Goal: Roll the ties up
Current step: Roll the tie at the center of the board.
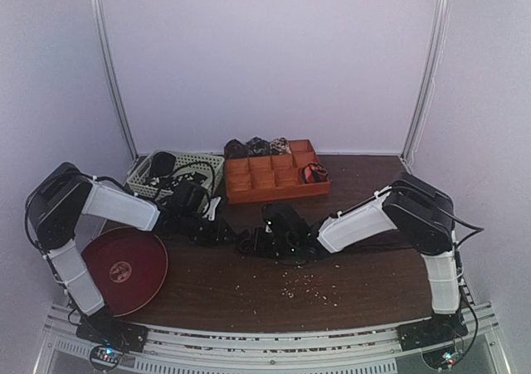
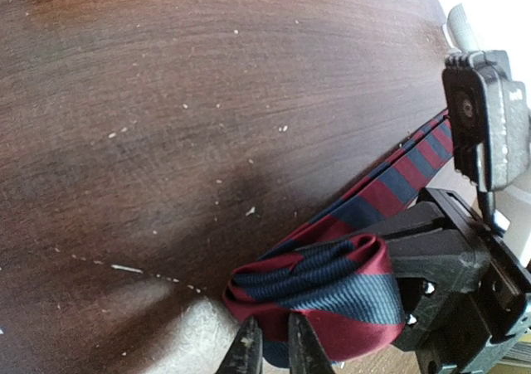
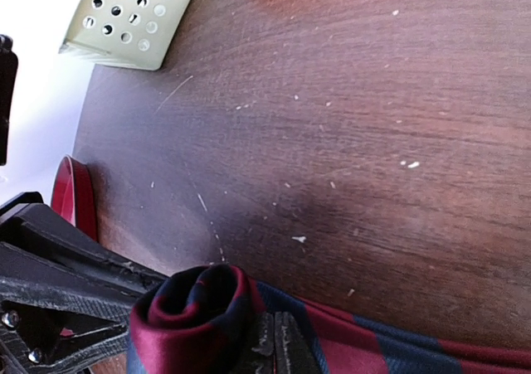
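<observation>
A red-and-navy striped tie lies mid-table, its end rolled into a fist-sized coil point(image 2: 332, 291) point(image 3: 187, 324). The unrolled strip point(image 2: 398, 179) point(image 3: 415, 353) trails off across the wood. My left gripper point(image 2: 275, 341) point(image 1: 224, 231) nips the coil's outer red layer between nearly closed fingers. My right gripper point(image 3: 278, 345) point(image 1: 254, 243) is shut, its tips pressed together against the tie where the strip leaves the coil; I see no fabric between them. Both grippers meet at the coil from opposite sides. More dark ties fill the basket point(image 1: 176, 173), and one rolled red-and-black tie point(image 1: 314, 173) sits in the tray.
An orange compartmented tray point(image 1: 265, 179) stands at the back centre, with dark coils point(image 1: 257, 148) in its back row. The pale green lattice basket point(image 1: 149, 183) point(image 3: 133, 13) is back left. A red round plate point(image 1: 124, 268) lies front left. Pale crumbs dot the dark wooden table point(image 1: 299, 287).
</observation>
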Robot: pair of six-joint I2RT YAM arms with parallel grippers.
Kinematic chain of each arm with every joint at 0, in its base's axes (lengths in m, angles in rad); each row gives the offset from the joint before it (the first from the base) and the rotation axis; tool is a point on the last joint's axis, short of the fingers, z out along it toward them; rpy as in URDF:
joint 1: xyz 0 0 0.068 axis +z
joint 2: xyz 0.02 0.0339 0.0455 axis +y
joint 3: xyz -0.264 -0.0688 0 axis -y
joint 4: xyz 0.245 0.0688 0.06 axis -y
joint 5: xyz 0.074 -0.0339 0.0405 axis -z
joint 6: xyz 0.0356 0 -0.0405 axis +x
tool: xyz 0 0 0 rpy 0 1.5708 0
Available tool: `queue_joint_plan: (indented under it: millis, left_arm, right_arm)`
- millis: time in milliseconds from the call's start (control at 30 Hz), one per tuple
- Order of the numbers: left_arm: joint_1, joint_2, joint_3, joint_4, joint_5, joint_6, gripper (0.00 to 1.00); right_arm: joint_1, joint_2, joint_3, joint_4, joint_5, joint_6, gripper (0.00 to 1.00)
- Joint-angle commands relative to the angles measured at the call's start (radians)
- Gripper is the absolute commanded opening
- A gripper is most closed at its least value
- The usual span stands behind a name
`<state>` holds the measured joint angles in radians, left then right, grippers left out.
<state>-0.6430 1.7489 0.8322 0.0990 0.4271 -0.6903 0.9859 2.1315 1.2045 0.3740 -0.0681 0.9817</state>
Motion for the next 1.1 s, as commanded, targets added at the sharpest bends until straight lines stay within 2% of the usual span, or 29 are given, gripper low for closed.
queue_joint_plan:
  millis: [0,400,633,867,1067]
  left_arm:
    - [-0.012,0.021,0.037,0.001,0.001,0.022,0.13]
    - [-0.037,0.068,0.081,-0.003,-0.014,0.016,0.14]
    - [-0.051,0.083,0.085,-0.003,-0.037,0.006,0.13]
    - [-0.062,0.095,0.08,0.001,-0.051,-0.002,0.13]
    - [-0.063,0.094,0.08,0.001,-0.059,-0.01,0.13]
  right_arm:
    - [-0.008,-0.067,-0.037,-0.086,0.074,-0.032,0.06]
    - [-0.028,-0.201,-0.105,-0.195,0.184,-0.05,0.17]
    - [-0.026,-0.197,-0.112,-0.097,0.095,-0.019,0.29]
    - [-0.023,-0.141,-0.086,-0.113,0.074,-0.008,0.29]
    - [-0.023,-0.098,-0.062,-0.134,0.049,-0.026,0.25]
